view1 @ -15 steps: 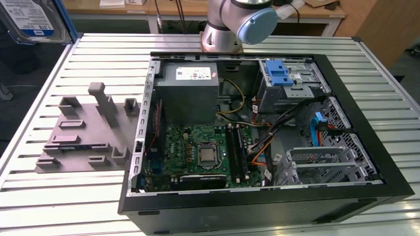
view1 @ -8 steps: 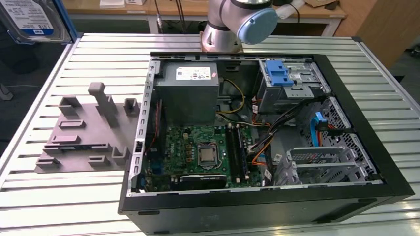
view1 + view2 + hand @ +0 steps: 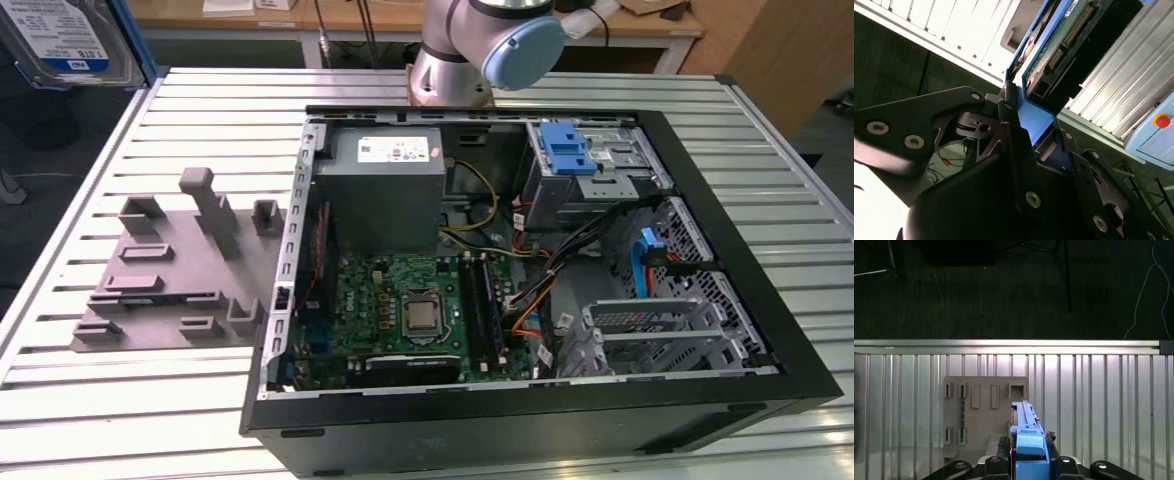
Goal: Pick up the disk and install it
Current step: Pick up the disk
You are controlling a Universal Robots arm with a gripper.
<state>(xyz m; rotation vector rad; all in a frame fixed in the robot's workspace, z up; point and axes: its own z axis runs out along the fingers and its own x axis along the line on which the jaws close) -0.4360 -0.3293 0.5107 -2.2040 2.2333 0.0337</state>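
One disk is pinched edge-up on its blue frame by the pincer, high over the grey holder on the tabletop, probably so it clears the holder; the case is well apart.

open black computer case on the slatted metal table; grey fixture plate at its nine o'clock.
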